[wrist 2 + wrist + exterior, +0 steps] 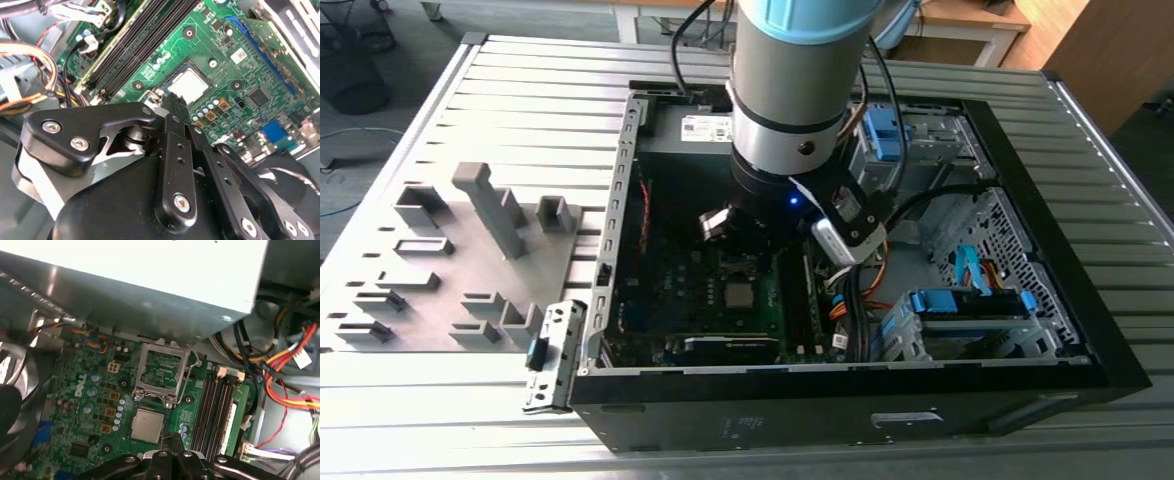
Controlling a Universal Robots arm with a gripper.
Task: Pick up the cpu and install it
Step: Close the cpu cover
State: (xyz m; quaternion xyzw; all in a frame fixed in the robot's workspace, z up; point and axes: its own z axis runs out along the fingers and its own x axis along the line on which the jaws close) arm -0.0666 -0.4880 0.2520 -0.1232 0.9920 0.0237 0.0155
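Gripper (175, 107) arms, big & black, sit closest in both wrist views. Its fingers (173, 439) look pressed together w/ nothing between them. The tips are just beside the cpu (188, 84).

The cpu lies flat in its socket on the green motherboard (227, 70). The socket's metal lid (162, 367) is flipped open next to it.

The PC case (854, 410) lies open on a ribbed grey bench (520, 90). Grey fixture blocks (491, 205) sit on the exterior view's left. Wooden furniture (1081, 40) shows past the bench.

The robot arm (787, 100) hides part of the board in the exterior view, & the fingertips are hard to make out in the dark there. A silver power supply (150, 275) blocks the view past the socket lid.

Memory slots (212, 410) run close beside the cpu. Cables (295, 400) crowd the space past them.
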